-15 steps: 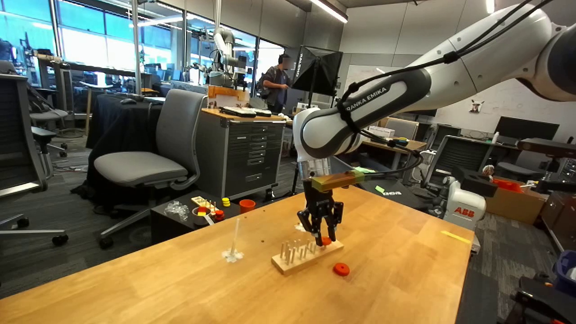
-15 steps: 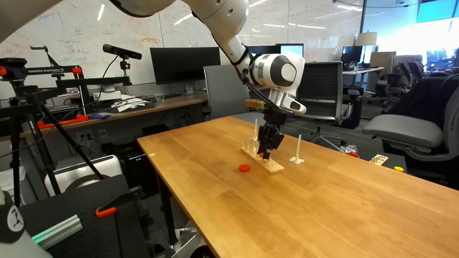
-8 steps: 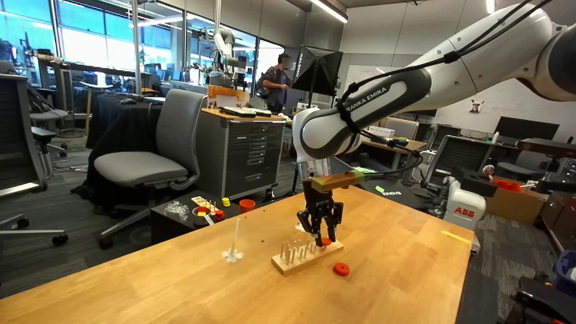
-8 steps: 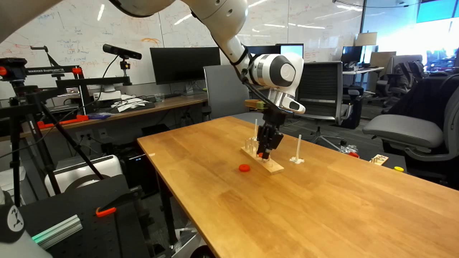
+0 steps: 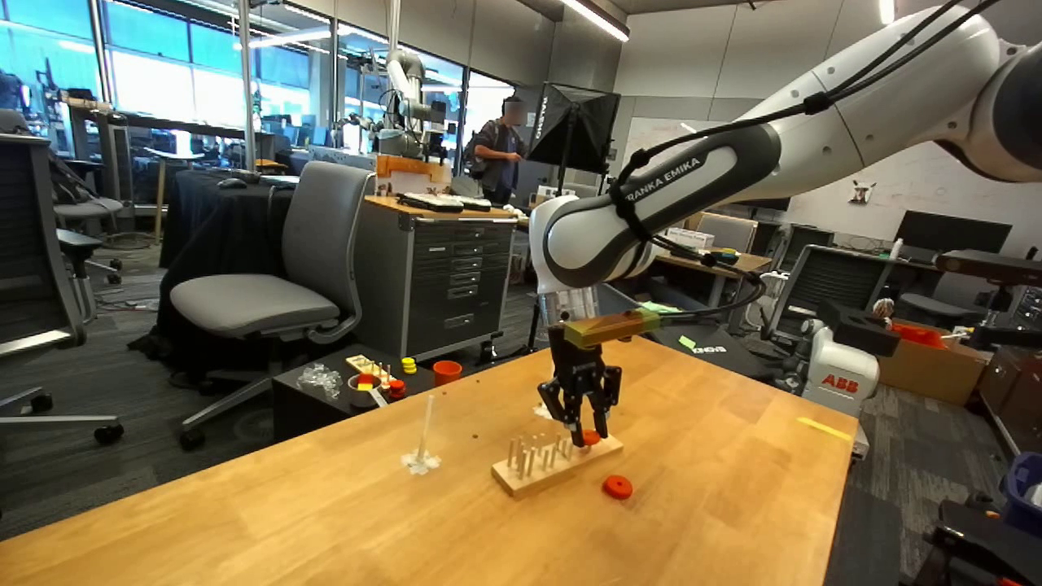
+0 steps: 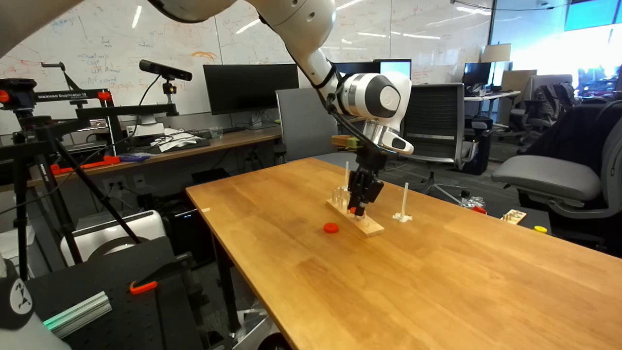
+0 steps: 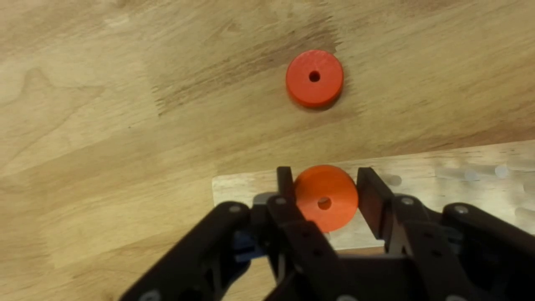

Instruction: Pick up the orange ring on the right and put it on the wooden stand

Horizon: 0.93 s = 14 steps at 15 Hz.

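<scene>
My gripper (image 7: 325, 177) is shut on an orange ring (image 7: 327, 209), with a finger against each side. The ring lies flat or slightly tilted over the wooden stand (image 7: 242, 184), near the end with fewer pegs. A pale patch shows through its hole; I cannot tell whether a peg is in it. In both exterior views the held ring (image 5: 589, 438) (image 6: 353, 210) shows low over the stand (image 5: 521, 482) (image 6: 371, 228), partly hidden by the fingers. A second, identical ring (image 7: 314, 83) lies flat on the table beside the stand, also in both exterior views (image 5: 618, 487) (image 6: 331, 227).
Short pegs (image 5: 525, 460) crowd the other part of the stand. A thin tall peg (image 5: 425, 431) stands alone on the table, also in an exterior view (image 6: 404, 201). Another tall peg (image 6: 347, 175) stands behind the stand. The table's edge (image 6: 243, 262) runs along the near side.
Very little differs. My gripper with the ring has hardly moved, and neither has the stand. The ring on the table has not moved.
</scene>
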### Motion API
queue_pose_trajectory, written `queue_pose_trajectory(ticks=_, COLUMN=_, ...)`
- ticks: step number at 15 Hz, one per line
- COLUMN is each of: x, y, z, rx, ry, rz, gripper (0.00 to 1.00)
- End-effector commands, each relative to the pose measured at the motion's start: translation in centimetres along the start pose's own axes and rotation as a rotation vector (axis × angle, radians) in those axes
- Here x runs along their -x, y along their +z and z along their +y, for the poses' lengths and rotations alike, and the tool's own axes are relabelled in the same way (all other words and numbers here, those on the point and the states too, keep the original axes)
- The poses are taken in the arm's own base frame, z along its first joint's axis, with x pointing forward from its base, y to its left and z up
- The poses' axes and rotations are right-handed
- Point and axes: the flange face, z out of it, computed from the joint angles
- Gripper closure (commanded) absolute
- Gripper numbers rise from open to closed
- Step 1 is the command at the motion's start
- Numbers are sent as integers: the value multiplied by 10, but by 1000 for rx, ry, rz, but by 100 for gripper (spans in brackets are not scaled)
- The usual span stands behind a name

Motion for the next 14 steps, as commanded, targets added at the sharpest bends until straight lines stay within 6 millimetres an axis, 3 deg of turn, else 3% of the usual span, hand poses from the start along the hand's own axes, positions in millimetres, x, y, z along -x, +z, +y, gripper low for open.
queue_pose_trajectory(ticks=1, x=4, y=15, z=3, rx=2, ry=-10, rz=-7, gripper=83)
queue_pose_trajectory(ticks=14, x=10, y=27, z=8, rx=3, ry=6, rz=20, gripper=83)
